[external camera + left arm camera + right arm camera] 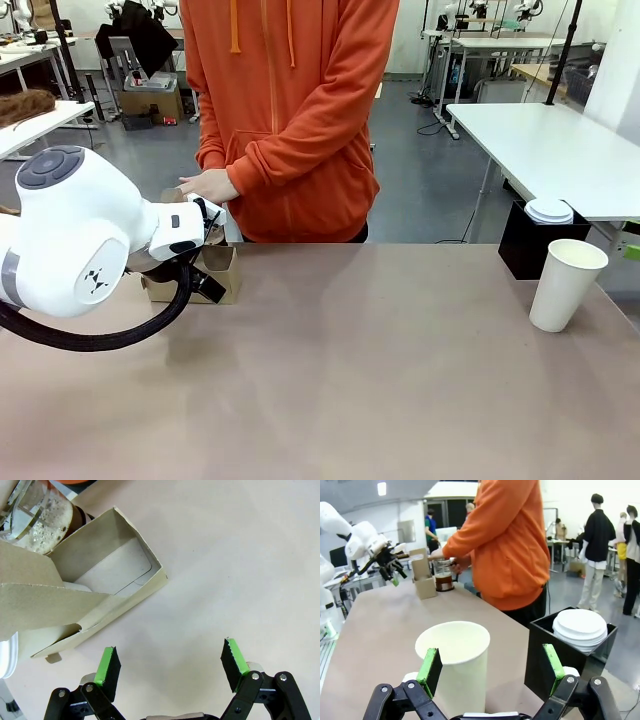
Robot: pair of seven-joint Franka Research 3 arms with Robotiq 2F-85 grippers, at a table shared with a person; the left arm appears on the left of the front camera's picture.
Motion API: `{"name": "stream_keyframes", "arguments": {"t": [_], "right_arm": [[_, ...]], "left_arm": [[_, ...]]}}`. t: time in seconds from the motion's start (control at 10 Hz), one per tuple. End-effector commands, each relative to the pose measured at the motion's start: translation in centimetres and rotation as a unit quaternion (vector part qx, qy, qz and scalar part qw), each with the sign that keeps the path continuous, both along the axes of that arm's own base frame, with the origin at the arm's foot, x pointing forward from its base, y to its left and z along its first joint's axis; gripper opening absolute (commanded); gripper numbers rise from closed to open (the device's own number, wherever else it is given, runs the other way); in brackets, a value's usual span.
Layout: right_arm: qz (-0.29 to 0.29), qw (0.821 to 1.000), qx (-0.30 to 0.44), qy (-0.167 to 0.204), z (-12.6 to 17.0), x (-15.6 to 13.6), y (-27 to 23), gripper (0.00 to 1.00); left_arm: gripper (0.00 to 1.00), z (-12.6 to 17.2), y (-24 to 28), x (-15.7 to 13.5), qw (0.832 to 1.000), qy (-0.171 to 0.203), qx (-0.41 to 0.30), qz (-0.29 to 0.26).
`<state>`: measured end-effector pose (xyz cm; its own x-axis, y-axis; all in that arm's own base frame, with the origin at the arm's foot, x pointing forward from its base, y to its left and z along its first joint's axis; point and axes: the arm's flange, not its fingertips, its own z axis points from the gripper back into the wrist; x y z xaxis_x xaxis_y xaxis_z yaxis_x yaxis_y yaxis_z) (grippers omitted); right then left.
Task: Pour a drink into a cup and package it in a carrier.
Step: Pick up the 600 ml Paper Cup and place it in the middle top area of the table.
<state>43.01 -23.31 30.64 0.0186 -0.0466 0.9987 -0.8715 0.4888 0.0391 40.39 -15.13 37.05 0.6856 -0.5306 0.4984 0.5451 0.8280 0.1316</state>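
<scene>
Tan tabletop is seen in the front view, with a tall, tapered white paper cup standing upright and unlidded near its right edge. A black box topped with round white lids is set just behind the cup. At the left, a small brown cardboard carrier is partly hidden by the white left arm. A person in an orange hooded top stands behind it, with one hand held above it.

From the left wrist, the left gripper is seen over bare tabletop, its green-padded fingers spread wide with nothing between them. The carrier's open pockets lie just ahead, and a clear glass jug, foamy inside, is seen at the carrier's far side.

From the right wrist, the right gripper is likewise seen spread wide and empty. The cup stands just ahead of it, with the black box alongside. Far across the tabletop, the jug with the dark brown drink is held by the person beside the carrier.
</scene>
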Motion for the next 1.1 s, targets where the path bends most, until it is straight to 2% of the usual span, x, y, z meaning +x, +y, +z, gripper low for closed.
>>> {"name": "stream_keyframes", "arguments": {"t": [0.0, 0.3, 1.0], "right_arm": [[0.036, 0.999, -0.011, -0.012, -1.4, 0.3, -0.1, 1.0], [0.063, 0.998, -0.021, -0.001, -3.7, 0.3, 1.5, 1.0], [0.087, 0.996, -0.013, 0.026, -6.0, 1.1, 4.5, 1.0]], "left_arm": [[1.0, 0.0, 0.0, 0.0, 1.0, 0.0, 0.0, 0.0], [1.0, 0.0, 0.0, 0.0, 1.0, 0.0, 0.0, 0.0], [1.0, 0.0, 0.0, 0.0, 1.0, 0.0, 0.0, 0.0]]}}
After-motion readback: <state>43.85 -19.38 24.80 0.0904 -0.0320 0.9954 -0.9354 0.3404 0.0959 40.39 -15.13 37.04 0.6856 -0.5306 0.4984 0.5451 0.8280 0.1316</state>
